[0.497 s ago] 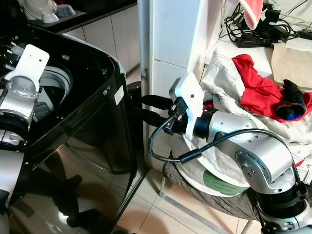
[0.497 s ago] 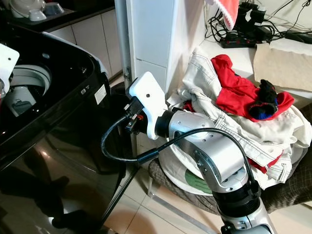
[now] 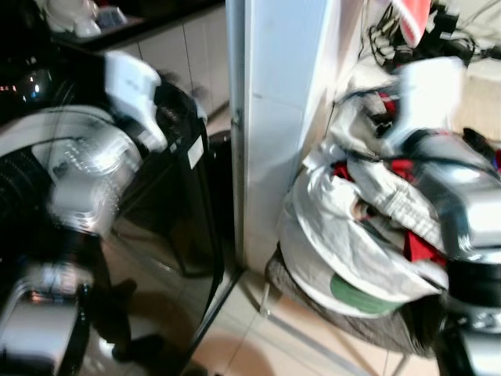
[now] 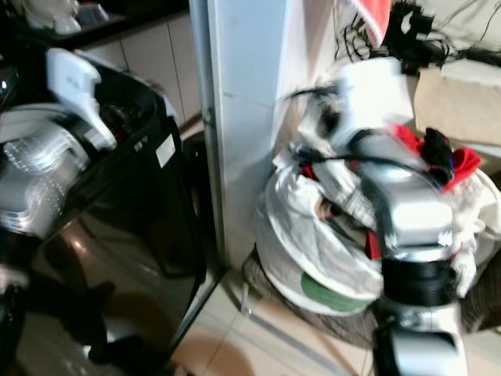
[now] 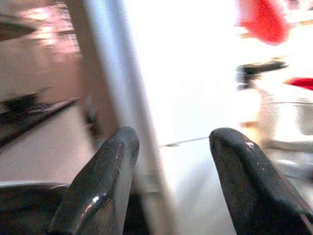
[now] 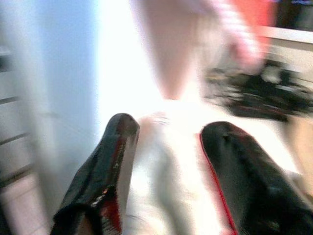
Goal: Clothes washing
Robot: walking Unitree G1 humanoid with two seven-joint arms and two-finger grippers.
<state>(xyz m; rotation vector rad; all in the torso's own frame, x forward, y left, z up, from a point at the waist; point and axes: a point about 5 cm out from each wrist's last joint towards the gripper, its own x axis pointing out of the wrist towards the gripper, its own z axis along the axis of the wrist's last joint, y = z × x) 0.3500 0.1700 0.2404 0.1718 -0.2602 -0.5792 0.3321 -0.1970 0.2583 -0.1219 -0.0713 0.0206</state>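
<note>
Left eye view is smeared with blur, yet it gives the layout: my black washing machine (image 3: 168, 204) stands on my left, a white pillar (image 3: 274, 117) rises in the middle, and the heap of clothes (image 3: 356, 235) sits on my right on a low seat with a dark cushion (image 3: 344, 317). The heap is mostly white cloth with red garments (image 4: 462, 160) showing near its top, and a green patch (image 3: 356, 290) at its lower edge. My left arm (image 3: 86, 172) is raised in front of the washing machine; my right arm (image 4: 399, 204) is lifted over the clothes.

The head views show my fingertips only as a blur, but the wrist views show them more clearly. In the left wrist view, my left gripper (image 5: 171, 142) has its 2 black fingers spread apart with nothing between them, pointed toward the white pillar; a blurred red shape shows in a far corner. In the right wrist view, my right gripper (image 6: 168, 132) also has its 2 fingers parted and empty, aimed at bright white cloth (image 6: 166, 161), with red edging along the inner side of 1 finger. Beyond it is a dark tangle of cables (image 6: 254, 88), which the right eye view places on the white counter (image 4: 470, 74) behind the heap.

At the far left, white dishes (image 3: 74, 16) sit on a dark worktop.
</note>
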